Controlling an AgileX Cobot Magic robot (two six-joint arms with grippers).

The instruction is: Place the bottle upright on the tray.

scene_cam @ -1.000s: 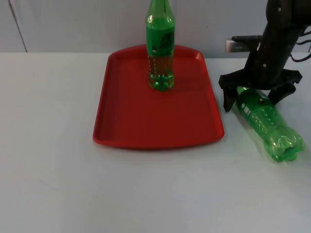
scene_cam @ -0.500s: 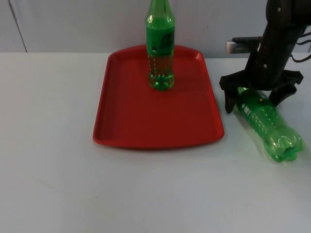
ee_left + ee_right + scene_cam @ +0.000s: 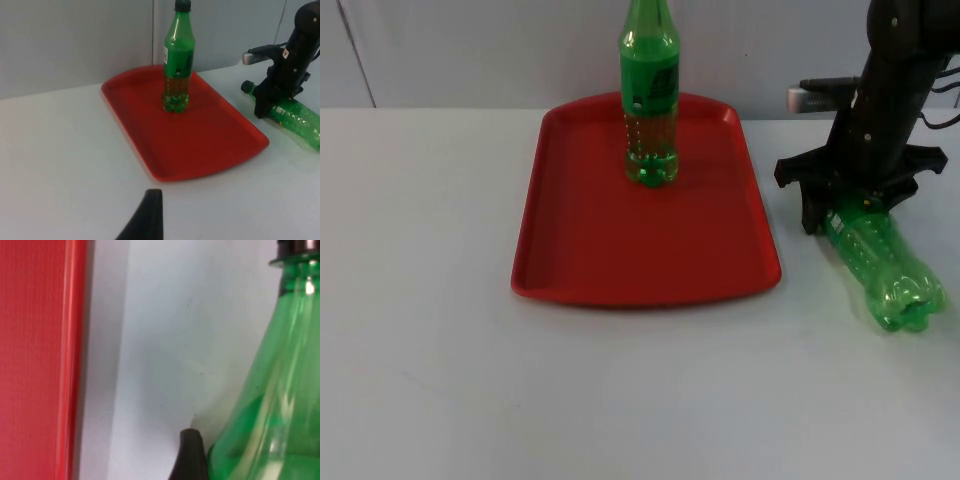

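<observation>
The tray [image 3: 620, 250] already carries one upright bottle [image 3: 649, 100]. Just right of it, the lying bottle [image 3: 880, 262] points its base near-right, and the right gripper [image 3: 848, 212] straddles its upper body (fingers closing, whether clamped I cannot tell). The left gripper [image 3: 145, 220] waits.

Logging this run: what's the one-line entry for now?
right gripper: closing around lying bottle | left gripper: waiting | tray: one upright bottle

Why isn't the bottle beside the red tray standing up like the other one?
It's tipped: the bottle lies on the table, right gripper around its neck end.
</observation>
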